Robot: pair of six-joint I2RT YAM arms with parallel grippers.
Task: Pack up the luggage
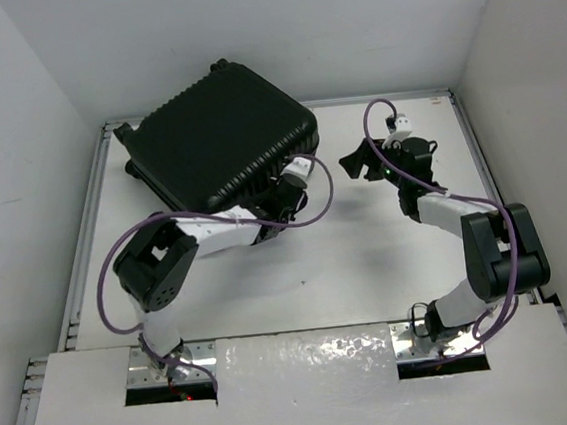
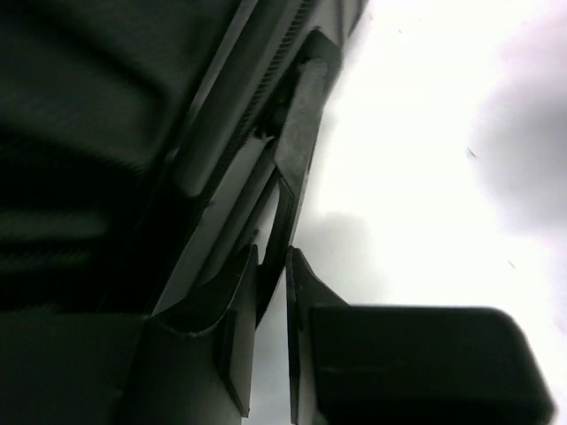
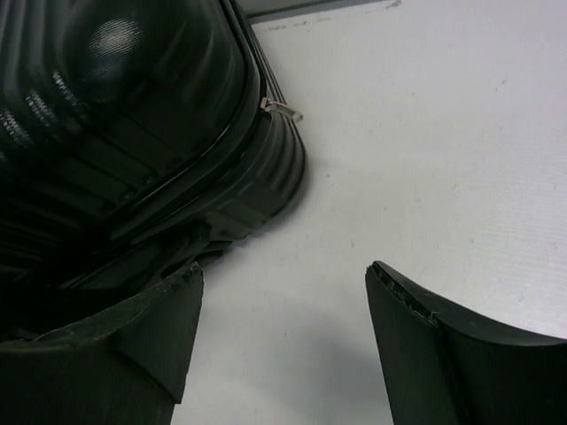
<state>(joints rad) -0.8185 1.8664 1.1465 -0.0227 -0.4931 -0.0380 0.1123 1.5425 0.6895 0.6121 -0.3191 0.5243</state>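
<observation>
I am pinching my left claw (image 1: 296, 184) shut on a thin dark tab (image 2: 297, 133) that is sticking out from the seam at the near right edge of the luggage (image 1: 221, 133). The fingers are coming at it side-on, flat against the shell, because the tab is lying along the edge and a grip from above would only meet the ribbed lid. I cannot tell whether it is a zip puller or a strap end. I am judging it to be the puller, since that is what has to run round the seam.

The luggage is lying flat with its shell closed, on the far left part of the bench (image 1: 368, 255). It is turned at an angle, so one corner is pointing toward my right arm.

I am holding my right claw (image 3: 283, 292) wide open and empty, well above the bench just right of that corner and touching nothing. From there it is looking along the side where a small silver zip pull (image 3: 282, 109) is hanging at the corner. I am judging this a waiting post, close enough to brace the shell if pulling on the tab starts to slide the luggage across the smooth bench.
</observation>
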